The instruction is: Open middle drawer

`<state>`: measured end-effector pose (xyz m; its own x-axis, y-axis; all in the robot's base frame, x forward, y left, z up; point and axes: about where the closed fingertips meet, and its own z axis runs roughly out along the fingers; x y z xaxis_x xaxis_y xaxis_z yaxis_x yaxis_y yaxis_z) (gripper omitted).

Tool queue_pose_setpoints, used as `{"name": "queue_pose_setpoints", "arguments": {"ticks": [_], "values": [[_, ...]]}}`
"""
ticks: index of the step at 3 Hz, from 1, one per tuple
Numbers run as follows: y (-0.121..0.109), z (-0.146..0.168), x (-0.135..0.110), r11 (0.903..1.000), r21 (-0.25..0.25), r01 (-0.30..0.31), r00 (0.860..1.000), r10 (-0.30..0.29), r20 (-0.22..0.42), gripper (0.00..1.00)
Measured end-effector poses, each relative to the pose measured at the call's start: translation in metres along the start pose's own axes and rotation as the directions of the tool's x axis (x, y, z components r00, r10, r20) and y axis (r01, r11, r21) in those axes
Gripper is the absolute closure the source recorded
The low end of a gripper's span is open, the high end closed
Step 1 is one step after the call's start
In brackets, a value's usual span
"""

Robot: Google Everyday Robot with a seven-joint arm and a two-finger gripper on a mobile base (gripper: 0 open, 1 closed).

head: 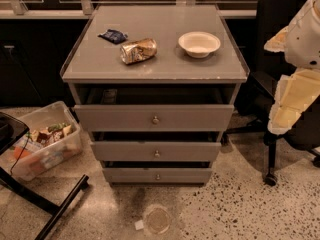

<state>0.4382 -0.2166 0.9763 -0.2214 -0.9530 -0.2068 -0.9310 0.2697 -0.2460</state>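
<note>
middle drawer [190,152], second of three, centre of my view.
bin [65,146] at left holds snack packs [48,133]; bowl [199,44], tipped can [138,50] and packet [113,35] on the cabinet top [165,19]; gripper [292,101] at the right edge, well apart, open.

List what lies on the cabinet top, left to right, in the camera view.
Blue packet → crushed can → white bowl. Further right, off the cabinet, is the robot arm; its tool is open.
</note>
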Motion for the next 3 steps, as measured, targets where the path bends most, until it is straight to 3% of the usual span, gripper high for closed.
{"name": "queue_pose_setpoints", "arguments": {"ticks": [2,3], "values": [[-0.001,0.014,0.003,0.9993,-0.013,-0.034,0.999,0.034,0.019,0.00],[0.009,0.067,-0.003,0.9886,-0.068,-0.134,0.988,0.139,0.070,0.00]]}}
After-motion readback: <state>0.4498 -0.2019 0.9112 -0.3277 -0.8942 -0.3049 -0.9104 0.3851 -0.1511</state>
